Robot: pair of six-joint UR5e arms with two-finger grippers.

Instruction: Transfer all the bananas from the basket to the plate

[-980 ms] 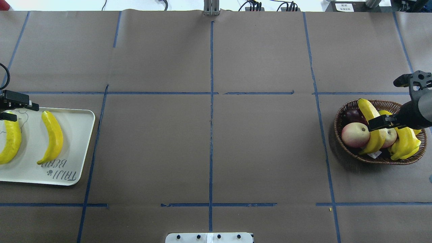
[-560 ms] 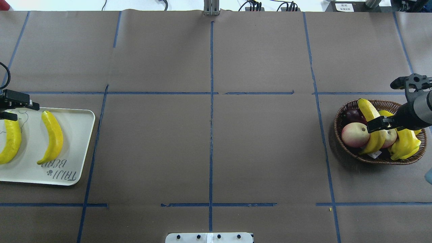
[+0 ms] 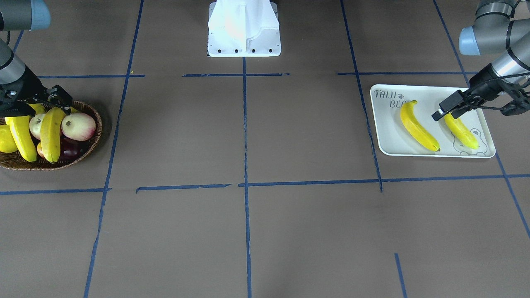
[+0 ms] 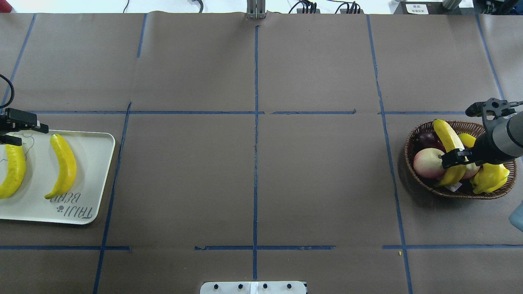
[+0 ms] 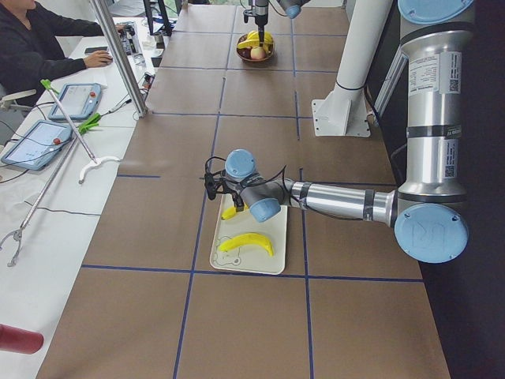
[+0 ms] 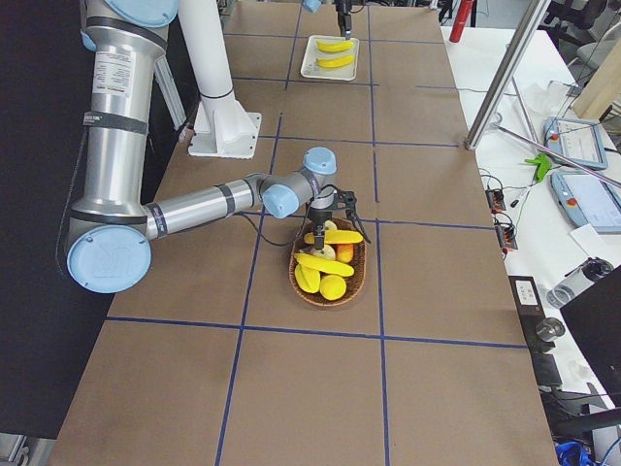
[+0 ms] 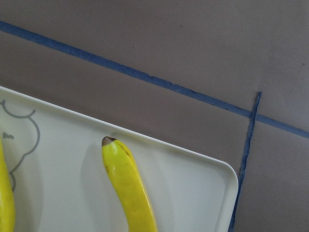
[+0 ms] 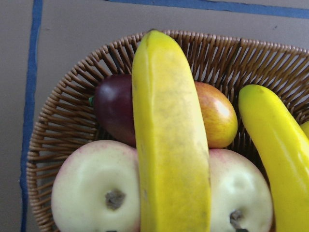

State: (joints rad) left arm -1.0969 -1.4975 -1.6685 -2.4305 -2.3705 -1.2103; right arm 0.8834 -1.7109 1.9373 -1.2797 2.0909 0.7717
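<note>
Bananas [image 4: 61,165]: you had two on the plate [image 4: 92,163], several in the basket [image 4: 453,192] (among apples [image 4: 427,163]); your right hand [image 4: 457,157] gaped astride one, left hand [image 4: 28,135] gaped too.

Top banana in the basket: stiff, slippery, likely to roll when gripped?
Probably rigid: the banana spans the apples without sagging. Its smooth skin may slip in the right gripper. Perched on round fruit, it could rock sideways.

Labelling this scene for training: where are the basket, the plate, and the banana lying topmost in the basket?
basket [image 8: 60,121]: right wrist view, woven wall on its left side.
plate [image 4: 93,163]: overhead view, bare white surface near its right rim.
top banana [image 4: 449,136]: overhead view, its upper half.
</note>
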